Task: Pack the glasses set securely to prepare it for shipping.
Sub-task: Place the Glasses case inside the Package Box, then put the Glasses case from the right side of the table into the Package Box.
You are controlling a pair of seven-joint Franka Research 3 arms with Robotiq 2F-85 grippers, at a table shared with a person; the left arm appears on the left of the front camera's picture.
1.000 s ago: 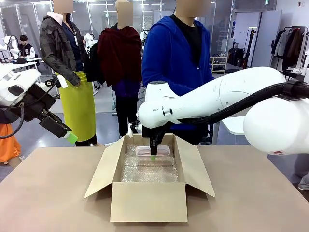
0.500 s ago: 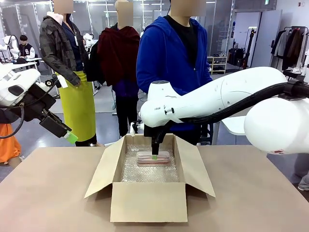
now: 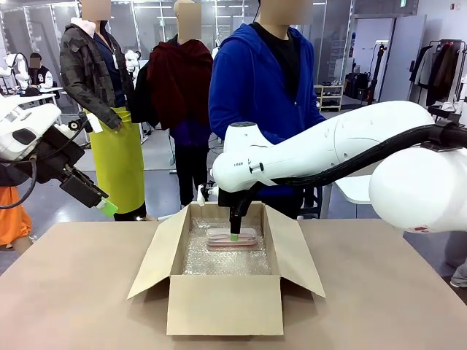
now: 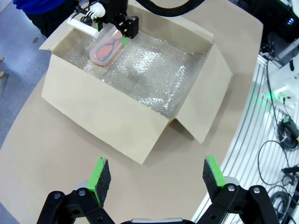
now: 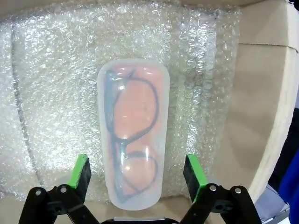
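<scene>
The right gripper [image 5: 138, 170] hangs low inside the box, its green-padded fingers [image 5: 80, 171] spread wide. One finger stands on each side of the pale pink oblong glasses case [image 5: 133, 135], and both are clear of it. The case shows dark-framed eyeglasses through its see-through top. It lies flat on the sheet of bubble wrap [image 5: 51, 93] that lines the open brown cardboard box [image 3: 222, 302], near the box's far wall. The left gripper [image 4: 156, 175] hovers well off to the side of the box above the tan table [image 3: 66, 292], jaws apart and empty. A person in a blue hooded jacket [image 3: 252, 80] stands behind the box.
</scene>
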